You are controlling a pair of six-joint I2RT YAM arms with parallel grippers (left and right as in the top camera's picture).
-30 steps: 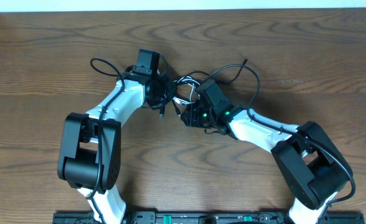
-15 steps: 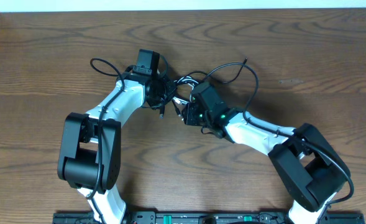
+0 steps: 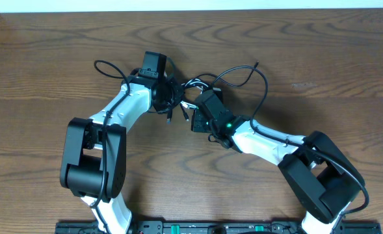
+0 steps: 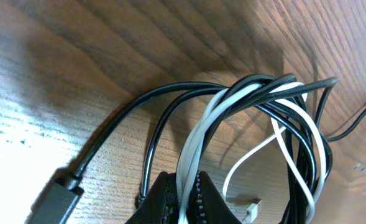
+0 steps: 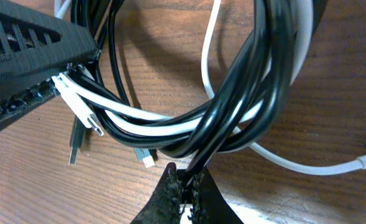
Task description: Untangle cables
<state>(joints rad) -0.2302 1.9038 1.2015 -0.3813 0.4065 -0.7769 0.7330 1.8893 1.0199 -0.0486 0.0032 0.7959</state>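
Note:
A black cable [image 4: 127, 118] and a white cable [image 4: 201, 130] are wound together in a tangle [image 3: 186, 91] at the table's middle. My left gripper [image 4: 186, 193] is shut on the white cable just left of the tangle [image 3: 167, 99]. My right gripper [image 5: 186, 177] is shut on the black cable [image 5: 257, 81], just below and right of the tangle [image 3: 192, 118]. The white cable [image 5: 127, 109] threads through the black loops. The left gripper's finger [image 5: 21, 56] shows at the upper left of the right wrist view.
Loose black cable loops run right [image 3: 264, 81] and left [image 3: 103, 65] of the tangle. A white plug end [image 4: 252, 210] and a black USB plug [image 4: 55, 199] lie on the wooden table [image 3: 321, 52]. Small plug tips [image 5: 146, 158] hang under the bundle.
My right arm has shifted a little to the left, closer to the tangle, and has just closed on the black cable. The left arm has not moved.

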